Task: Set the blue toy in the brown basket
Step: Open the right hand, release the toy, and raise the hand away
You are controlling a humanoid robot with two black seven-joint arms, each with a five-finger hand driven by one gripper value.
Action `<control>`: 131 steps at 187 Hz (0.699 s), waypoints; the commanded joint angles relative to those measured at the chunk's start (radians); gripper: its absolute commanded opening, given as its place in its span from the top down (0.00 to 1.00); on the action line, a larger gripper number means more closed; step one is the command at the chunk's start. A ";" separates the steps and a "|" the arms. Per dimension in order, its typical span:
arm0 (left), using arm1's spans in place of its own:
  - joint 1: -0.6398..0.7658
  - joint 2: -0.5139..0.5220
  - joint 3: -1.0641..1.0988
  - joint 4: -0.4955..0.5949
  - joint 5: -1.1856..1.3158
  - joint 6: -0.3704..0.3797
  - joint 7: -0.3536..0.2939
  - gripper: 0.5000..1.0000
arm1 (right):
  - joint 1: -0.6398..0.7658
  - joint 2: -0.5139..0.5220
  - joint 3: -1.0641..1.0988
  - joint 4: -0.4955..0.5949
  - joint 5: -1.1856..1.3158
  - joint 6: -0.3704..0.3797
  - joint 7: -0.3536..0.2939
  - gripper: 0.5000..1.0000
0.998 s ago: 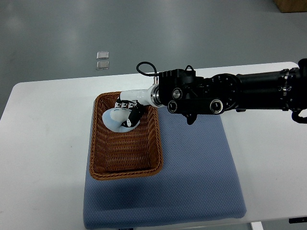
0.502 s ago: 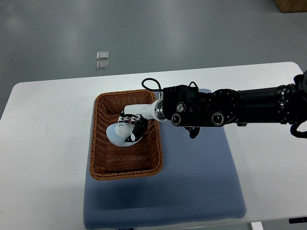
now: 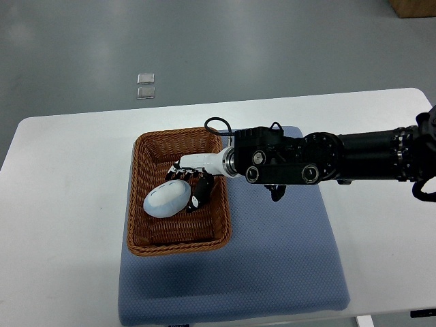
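The pale blue egg-shaped toy (image 3: pixel 165 199) lies on the floor of the brown wicker basket (image 3: pixel 139 235), near its middle. My right hand (image 3: pixel 191 185) reaches into the basket from the right, over its right rim. Its fingers (image 3: pixel 199 195) are loosened and rest at the toy's upper right side, no longer wrapped around it. The black forearm (image 3: pixel 306 163) stretches away to the right edge. The left arm is out of view.
The basket stands on the left part of a blue-grey mat (image 3: pixel 286 259) on a white table (image 3: pixel 61 204). Two small clear squares (image 3: pixel 145 85) lie on the grey floor beyond the table.
The right hand has moved down into the basket with the toy. The toy now lies flat on the basket floor, and the fingers have loosened from it.
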 commanded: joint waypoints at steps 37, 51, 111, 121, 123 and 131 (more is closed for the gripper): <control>0.000 0.000 0.000 0.005 0.000 0.000 0.000 0.00 | 0.067 0.000 0.062 -0.003 0.011 0.068 0.000 0.21; 0.000 0.000 0.000 0.005 0.000 0.000 0.000 0.00 | 0.070 0.000 0.082 -0.005 0.014 0.087 0.000 0.21; 0.000 0.000 0.000 0.005 0.000 0.002 0.000 0.00 | -0.011 -0.077 0.351 -0.035 0.017 0.087 0.012 0.21; 0.000 0.000 0.002 0.005 0.000 0.002 0.000 0.00 | -0.063 -0.104 0.422 -0.052 0.017 0.085 0.023 0.21; 0.000 0.000 0.002 0.005 0.000 0.002 0.000 0.00 | -0.072 -0.110 0.437 -0.057 0.017 0.085 0.026 0.21; 0.000 0.000 0.002 0.005 0.000 0.002 0.000 0.00 | -0.115 -0.129 0.503 -0.078 0.017 0.084 0.041 0.21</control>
